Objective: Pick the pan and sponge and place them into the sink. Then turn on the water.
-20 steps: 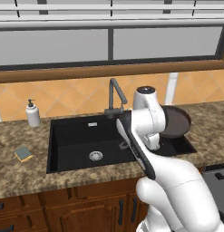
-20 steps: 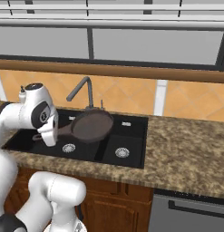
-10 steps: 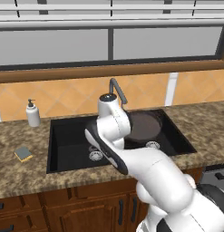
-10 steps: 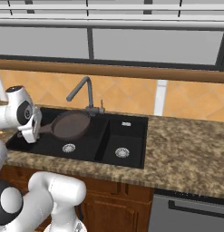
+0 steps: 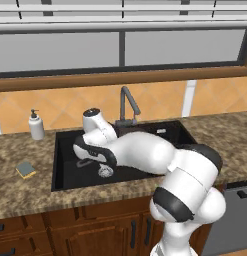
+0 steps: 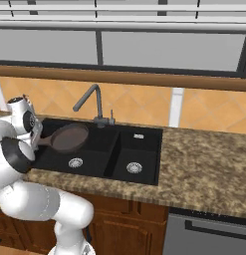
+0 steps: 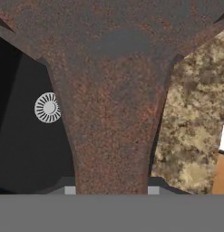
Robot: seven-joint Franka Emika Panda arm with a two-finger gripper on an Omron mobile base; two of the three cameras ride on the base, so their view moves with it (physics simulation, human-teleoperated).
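The speckled brown granite bench [image 6: 204, 164] runs across both base views, under a long window, and its right end is cut off by the edge of the picture. Set into it is the black sink [image 6: 139, 137], a large basin on the left and a smaller one on the right; in the left base view the white arm lies across it and hides most of the small basin and part of the large one. The dark grey faucet [image 6: 89, 97] rises behind the divider, and no stream can be made out at its spout. The pan [image 6: 69, 137], round and dark brown, hangs tilted over the large basin near its back wall, above the silver drain [image 6: 75, 162]; whether its rim touches the basin cannot be told. In the hand view its rusty handle and upper side cover most of the picture, with the drain to one side and granite to the other. The tool [image 6: 40, 142] sits at the pan's handle, clamped on it, though the fingertips are barely visible at the bottom of the hand view. The white soap dispenser [image 5: 36, 125] stands on the bench behind the sink's left corner. The sponge [image 5: 26, 169], yellow with a grey-blue top, lies on the bench left of the sink, well apart from the pan.
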